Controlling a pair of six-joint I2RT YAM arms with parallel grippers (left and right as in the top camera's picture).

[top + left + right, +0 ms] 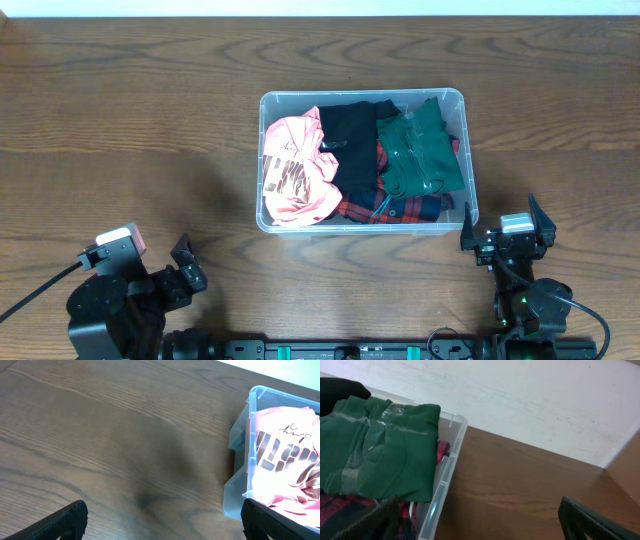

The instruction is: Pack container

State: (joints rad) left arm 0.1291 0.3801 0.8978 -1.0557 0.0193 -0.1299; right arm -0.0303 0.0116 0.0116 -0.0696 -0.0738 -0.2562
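- The container [470,150] sits mid-counter, slightly right of centre and nearer the right arm than the left.
- It is filled edge to edge with folded clothing. A pink garment [298,170] with dark lettering lies at the left end and a black garment [350,140] in the middle. A green garment [420,150] lies at the right end, and red plaid fabric [365,208] shows beneath along the near side.
- I judge the packing essentially finished. In the overhead view I see no loose clothing on the counter [120,120] outside the container.
- The green piece has a glossy strip across it, perhaps tape or a wrapper; I can't tell which.
- What could be left is pressing the pile down or fitting a lid, but I see no lid in any view.
- The left gripper [162,510] is spread wide and holds nothing. Its wrist camera looks across bare wood, with the container's pink end off to the right.
- The left arm is folded low at the near left edge, well apart from the container.
- The right gripper [480,525] is also spread and empty, just beside the container's near right corner without touching it.
- The right arm is tucked back near its base and points toward the far wall, so both arms look parked to me.
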